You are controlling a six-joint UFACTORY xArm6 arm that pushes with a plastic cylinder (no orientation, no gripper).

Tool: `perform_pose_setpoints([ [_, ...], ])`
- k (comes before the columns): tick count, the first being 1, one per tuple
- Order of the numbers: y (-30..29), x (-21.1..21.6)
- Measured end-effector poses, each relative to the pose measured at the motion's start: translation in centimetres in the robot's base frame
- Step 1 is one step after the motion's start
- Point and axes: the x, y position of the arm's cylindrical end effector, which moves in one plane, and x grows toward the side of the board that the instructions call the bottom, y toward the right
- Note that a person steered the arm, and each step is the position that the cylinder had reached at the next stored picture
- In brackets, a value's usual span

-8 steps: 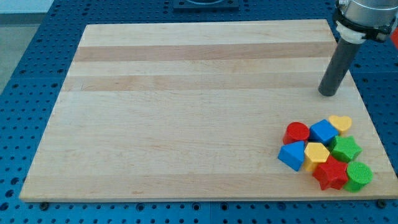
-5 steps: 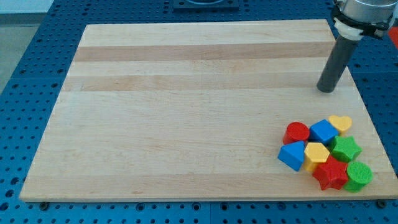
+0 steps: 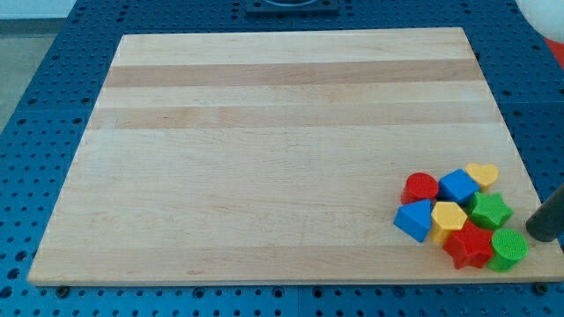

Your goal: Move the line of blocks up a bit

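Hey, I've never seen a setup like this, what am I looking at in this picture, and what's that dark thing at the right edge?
There is one camera view, looking down at a wooden board on a blue perforated table. The dark thing is a robot arm's pushing rod; there is no pincer, and nothing is held. My tip sits at the view's right edge, just right of the blocks.

The blocks cluster at the board's bottom right: a red cylinder, a blue cube, a yellow heart, a blue triangular block, a yellow hexagon, a green star, a red star and a green cylinder.
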Motion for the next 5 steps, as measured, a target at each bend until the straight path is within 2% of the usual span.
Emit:
perform_pose_setpoints([
  [2,-0.1,0.8],
  [3,-0.6,4.1],
  [5,-0.6,4.1],
])
